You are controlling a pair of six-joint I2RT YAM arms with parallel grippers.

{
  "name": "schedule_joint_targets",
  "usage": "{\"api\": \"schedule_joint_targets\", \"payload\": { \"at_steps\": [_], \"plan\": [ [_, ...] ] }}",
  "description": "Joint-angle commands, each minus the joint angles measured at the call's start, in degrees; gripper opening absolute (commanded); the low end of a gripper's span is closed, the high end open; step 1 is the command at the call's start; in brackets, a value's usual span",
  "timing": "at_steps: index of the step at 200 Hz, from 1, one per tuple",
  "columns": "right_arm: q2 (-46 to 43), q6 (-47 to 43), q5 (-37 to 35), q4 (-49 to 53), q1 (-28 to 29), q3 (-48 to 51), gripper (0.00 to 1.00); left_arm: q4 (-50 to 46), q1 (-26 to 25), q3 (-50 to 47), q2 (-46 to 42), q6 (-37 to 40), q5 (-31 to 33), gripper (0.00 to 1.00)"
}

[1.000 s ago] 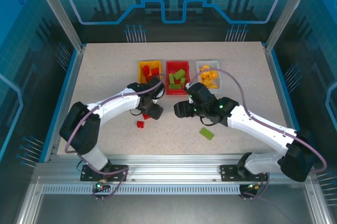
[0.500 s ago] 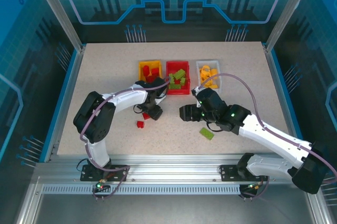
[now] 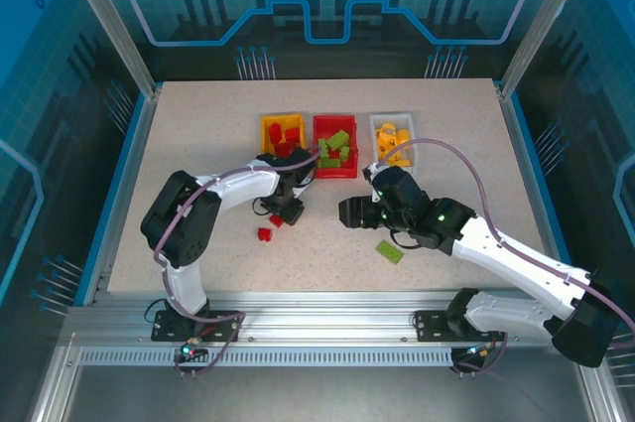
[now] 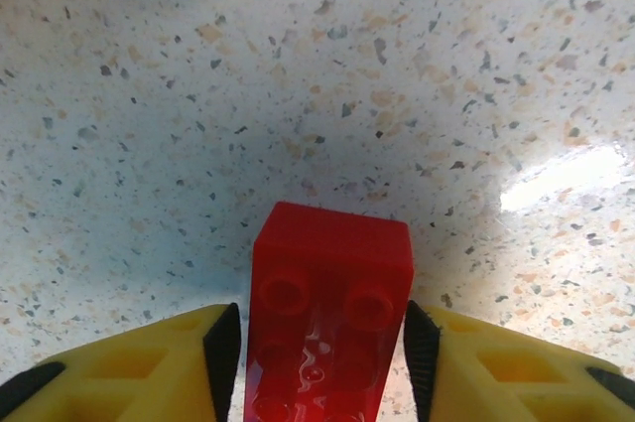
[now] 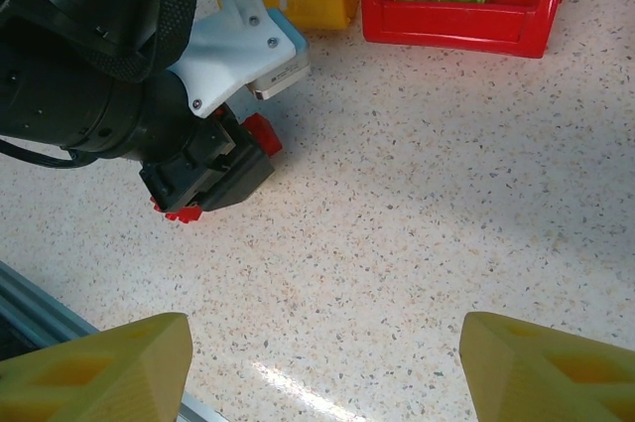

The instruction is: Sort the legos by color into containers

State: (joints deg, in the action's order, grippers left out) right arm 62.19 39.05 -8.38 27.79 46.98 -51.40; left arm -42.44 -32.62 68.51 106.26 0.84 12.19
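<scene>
Presently, left gripper (image 4: 322, 348): jaws straddle a red brick (image 4: 328, 288) lying on the table (image 3: 198, 144) — pads hard beside it, whether they pinch it cannot be told.
Right gripper (image 5: 327, 362): jaws spread wide, nothing between them.
Loose legos: second red brick (image 3: 265, 234), green brick (image 3: 389, 251).
Bins: yellow bin (image 3: 264, 134) holds red, red bin (image 3: 335, 174) green, white bin (image 3: 392, 116) orange — side by side.

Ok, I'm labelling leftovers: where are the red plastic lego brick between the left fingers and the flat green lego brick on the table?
red plastic lego brick (image 4: 327, 323), left wrist view, studded face.
flat green lego brick (image 3: 389, 251), top external view, its centre.
</scene>
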Motion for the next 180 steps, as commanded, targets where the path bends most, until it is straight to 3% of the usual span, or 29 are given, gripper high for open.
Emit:
{"api": "schedule_joint_targets", "payload": {
  "at_steps": [1, 22, 44, 59, 115, 139, 180],
  "plan": [
    [-1.00, 0.72, 0.21, -0.37, 1.01, 0.68, 0.73, -0.50, 0.37, -0.68, 1.41, -2.07, 0.13, 0.53],
    [-1.02, 0.93, 0.26, -0.59, 0.96, 0.62, 0.73, -0.30, 0.34, -0.75, 1.68, -3.11, -0.14, 0.51],
    [-1.11, 1.03, 0.24, -0.64, 0.97, 0.68, 0.73, 0.55, 0.37, -1.01, 0.03, -3.98, -0.44, 0.31],
    [-1.35, 0.69, 0.21, -0.63, 0.98, 0.68, 0.73, 0.88, 0.34, -0.95, -2.26, -5.36, -0.93, 0.24],
    [-4.32, -4.90, 4.14, -11.46, 0.68, 0.65, 0.75, -2.62, 2.89, 8.13, -13.09, -10.51, -3.42, 0.25],
    [-1.85, -6.19, 8.57, -19.72, -1.09, -0.54, 0.78, -4.83, 6.14, 15.47, -10.29, -11.50, -4.19, 0.25],
    [5.78, -6.03, 10.09, -24.84, -3.34, -5.56, 0.81, -5.84, 10.61, 27.70, -1.11, -12.89, -3.76, 0.25]
  ]
}}
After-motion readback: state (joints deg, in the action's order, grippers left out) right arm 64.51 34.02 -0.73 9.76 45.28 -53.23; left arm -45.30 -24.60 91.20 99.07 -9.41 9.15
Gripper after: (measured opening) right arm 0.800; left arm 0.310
